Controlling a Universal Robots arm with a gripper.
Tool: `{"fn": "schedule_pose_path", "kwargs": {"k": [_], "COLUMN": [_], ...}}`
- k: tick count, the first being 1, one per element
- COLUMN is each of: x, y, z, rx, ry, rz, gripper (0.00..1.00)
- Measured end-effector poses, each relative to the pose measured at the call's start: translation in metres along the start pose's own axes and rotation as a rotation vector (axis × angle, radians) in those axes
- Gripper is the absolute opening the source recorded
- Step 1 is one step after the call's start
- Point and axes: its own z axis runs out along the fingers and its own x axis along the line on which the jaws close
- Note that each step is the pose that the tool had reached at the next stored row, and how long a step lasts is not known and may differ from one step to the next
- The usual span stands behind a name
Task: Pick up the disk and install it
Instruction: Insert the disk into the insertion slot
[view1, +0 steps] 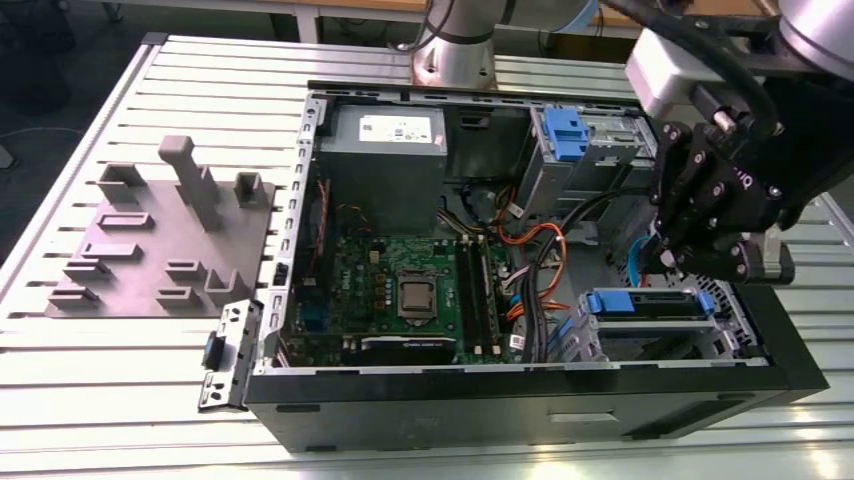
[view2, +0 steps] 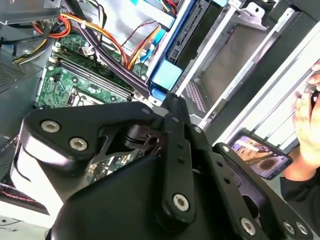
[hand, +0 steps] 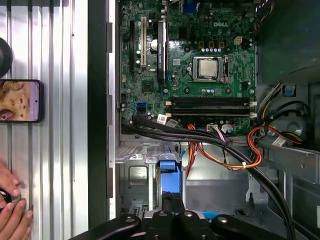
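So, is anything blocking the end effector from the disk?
Nothing visible. The end effector hangs close above the silver-grey, blue-bracketed disk in its metal bay; the orange and black cables run beside it, not across.

In the second wrist view, the black claw (view2: 172, 107) hangs over the open computer case, its tip just beside a blue plastic bracket (view2: 165, 77). Beyond lie the green motherboard (view2: 75, 80) and orange cables (view2: 105, 37). A phone (view2: 260, 155) rests near a person's hand (view2: 306, 112).
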Motion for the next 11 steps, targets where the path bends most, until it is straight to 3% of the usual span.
{"fn": "schedule_pose_path", "kwargs": {"k": [11], "x": [0.0005], "y": [-0.0001], "z": [0.0203], "rx": [0.0000], "ry": [0.0001], "rz": [0.000], "gripper": [0.11]}}
